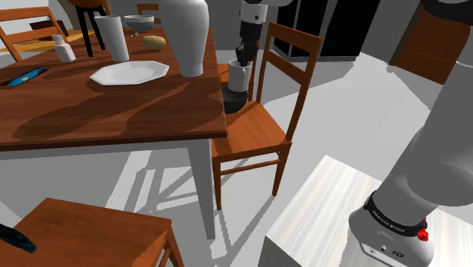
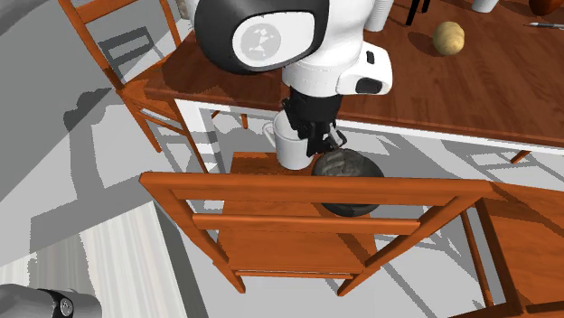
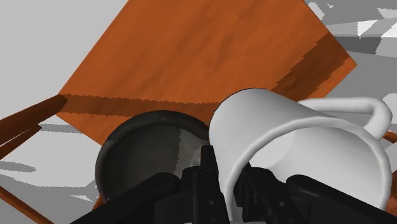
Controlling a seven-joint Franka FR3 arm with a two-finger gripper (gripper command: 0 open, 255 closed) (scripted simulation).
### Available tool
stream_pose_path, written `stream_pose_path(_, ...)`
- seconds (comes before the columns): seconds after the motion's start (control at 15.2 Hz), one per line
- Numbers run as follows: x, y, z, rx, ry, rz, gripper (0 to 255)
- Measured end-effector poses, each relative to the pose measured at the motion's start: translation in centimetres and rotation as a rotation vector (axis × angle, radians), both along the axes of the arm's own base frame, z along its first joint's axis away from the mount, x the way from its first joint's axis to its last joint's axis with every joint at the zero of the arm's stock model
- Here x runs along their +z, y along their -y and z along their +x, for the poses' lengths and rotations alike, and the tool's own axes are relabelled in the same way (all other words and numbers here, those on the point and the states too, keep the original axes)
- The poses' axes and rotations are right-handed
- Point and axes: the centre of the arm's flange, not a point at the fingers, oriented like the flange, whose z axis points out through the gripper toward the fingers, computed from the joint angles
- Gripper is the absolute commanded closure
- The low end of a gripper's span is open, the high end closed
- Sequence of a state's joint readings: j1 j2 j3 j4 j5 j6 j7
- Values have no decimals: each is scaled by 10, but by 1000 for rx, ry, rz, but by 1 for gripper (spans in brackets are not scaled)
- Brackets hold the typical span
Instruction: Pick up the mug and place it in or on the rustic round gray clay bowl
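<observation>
While the wooden chair (image 1: 254, 129) spreads its seat beneath my pincer (image 1: 242, 59), the dark round bowl (image 3: 149, 149) sits on it, just below and beside the fingers. The pincer is clamped on the white mug (image 3: 299, 146), gripping its wall at the rim. I judge the mug rigid, light, probably slick and chippable, so a rim-wall grip away from the handle (image 3: 375, 114) suits it.
</observation>
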State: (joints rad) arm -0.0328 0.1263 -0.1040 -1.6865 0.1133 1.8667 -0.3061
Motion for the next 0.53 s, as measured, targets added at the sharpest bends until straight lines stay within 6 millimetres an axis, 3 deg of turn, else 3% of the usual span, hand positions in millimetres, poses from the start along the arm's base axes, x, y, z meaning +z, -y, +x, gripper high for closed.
stream_pose_path(0.2,10,18,27,-1,0,0,255)
stream_pose_path(0.53,19,50,91,-1,0,-1,255)
